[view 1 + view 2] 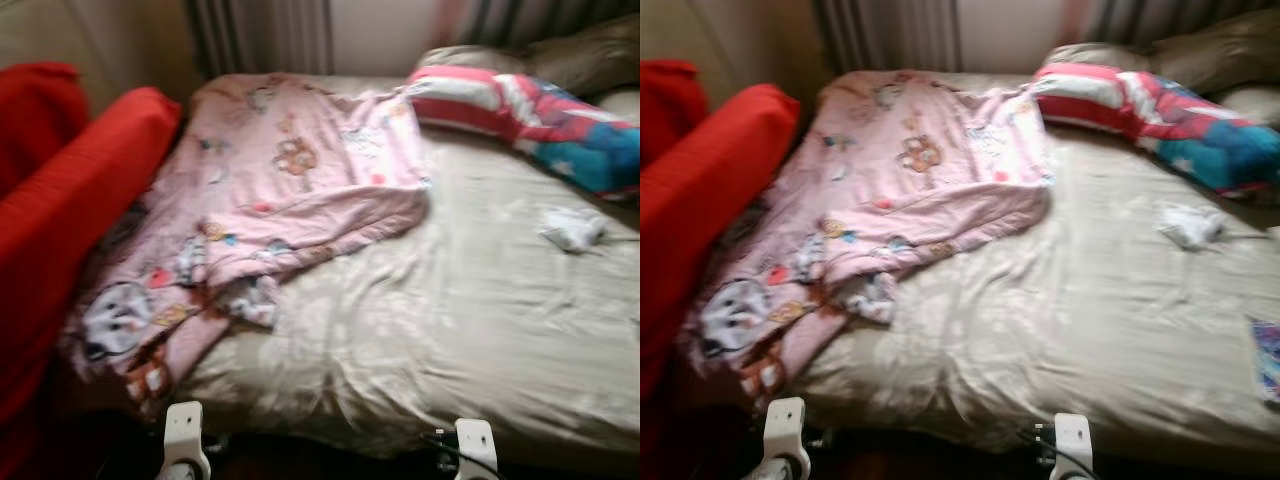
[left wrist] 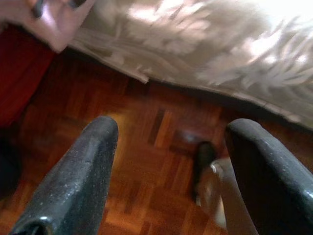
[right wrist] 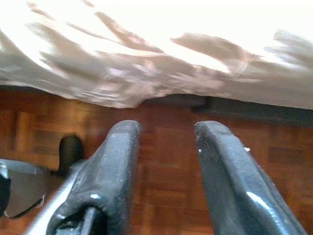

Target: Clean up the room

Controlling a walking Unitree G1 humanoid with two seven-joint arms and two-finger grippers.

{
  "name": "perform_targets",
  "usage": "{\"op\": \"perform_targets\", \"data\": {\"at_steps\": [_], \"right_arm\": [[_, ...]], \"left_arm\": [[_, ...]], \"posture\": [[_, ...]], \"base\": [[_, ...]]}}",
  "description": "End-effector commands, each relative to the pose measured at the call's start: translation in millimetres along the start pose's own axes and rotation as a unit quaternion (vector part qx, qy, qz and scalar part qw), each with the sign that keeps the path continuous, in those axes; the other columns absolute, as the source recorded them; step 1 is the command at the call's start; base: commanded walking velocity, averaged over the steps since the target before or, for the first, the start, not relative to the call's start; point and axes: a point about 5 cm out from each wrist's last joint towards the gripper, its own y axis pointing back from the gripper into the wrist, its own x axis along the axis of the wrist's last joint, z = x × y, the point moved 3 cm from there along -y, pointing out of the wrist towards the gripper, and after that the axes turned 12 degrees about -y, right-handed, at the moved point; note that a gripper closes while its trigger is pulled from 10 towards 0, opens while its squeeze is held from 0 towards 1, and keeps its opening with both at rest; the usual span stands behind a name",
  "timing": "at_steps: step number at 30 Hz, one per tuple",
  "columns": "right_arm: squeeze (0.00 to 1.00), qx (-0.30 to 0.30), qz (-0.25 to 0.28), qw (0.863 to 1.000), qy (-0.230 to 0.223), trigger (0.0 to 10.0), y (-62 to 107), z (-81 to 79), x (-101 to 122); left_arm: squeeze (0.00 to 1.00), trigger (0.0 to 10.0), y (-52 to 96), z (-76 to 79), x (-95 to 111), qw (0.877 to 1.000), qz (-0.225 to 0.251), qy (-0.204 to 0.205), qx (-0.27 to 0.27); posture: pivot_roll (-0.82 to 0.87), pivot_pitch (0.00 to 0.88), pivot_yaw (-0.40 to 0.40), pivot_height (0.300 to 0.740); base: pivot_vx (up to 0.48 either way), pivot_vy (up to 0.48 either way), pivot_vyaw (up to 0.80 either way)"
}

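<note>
two grippers hang low at the near edge of the bed (image 1: pixel 420 340), both empty: the left gripper (image 2: pixel 168 171) has its fingers wide apart over the wooden floor (image 2: pixel 146 137), and the right gripper (image 3: pixel 166 171) has its fingers a little apart, holding nothing, also over the floor just beside the hanging sheet. the things to tidy all lie on the bed. a pink blanket (image 1: pixel 270 190) with cartoon prints is spread in a crumple over the bed's left half, and one corner spills over the near left edge toward the red sofa (image 1: pixel 70 220). a striped red, white and blue bundle (image 1: pixel 520 115) lies at the far right by the pillows (image 1: pixel 560 55), and a small white crumpled thing (image 1: pixel 573 230) sits on the bare sheet nearer the right side. i judge the step in hand is coming up to the bed to choose the first thing, perhaps the blanket. to do it well, the robot should stand square to the near edge and lift the arms above the mattress before reaching, so that the fingers do not catch the sheet. the gap between sofa and bed looks narrow; the middle of the bed is open and free for reaching.
</note>
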Motion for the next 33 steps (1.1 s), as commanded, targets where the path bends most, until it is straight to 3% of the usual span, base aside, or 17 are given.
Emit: {"op": "perform_targets", "data": {"at_steps": [1,20,33], "right_arm": [[0.0,-0.009,-0.014,1.0,-0.006,10.0,2.7,7.9,-11.6],[0.0,-0.007,-0.012,1.0,-0.005,10.0,3.8,13.2,-12.5],[0.0,-0.005,-0.014,1.0,0.0,10.0,4.0,14.5,-13.0]], "left_arm": [[0.0,10.0,0.0,-2.6,-1.4,1.0,-0.007,-0.001,0.002],[0.0,10.0,0.3,1.6,-3.5,1.0,-0.01,-0.003,-0.001],[0.0,10.0,1.1,4.1,-4.7,1.0,-0.005,-0.006,-0.004]], "posture": [[-0.02,0.162,0.01,0.74],[-0.03,0.141,0.005,0.74],[-0.03,0.121,0.004,0.74]], "base": [[0.0,0.48,0.0],[0.0,0.48,0.0],[0.0,0.022,0.0]]}}
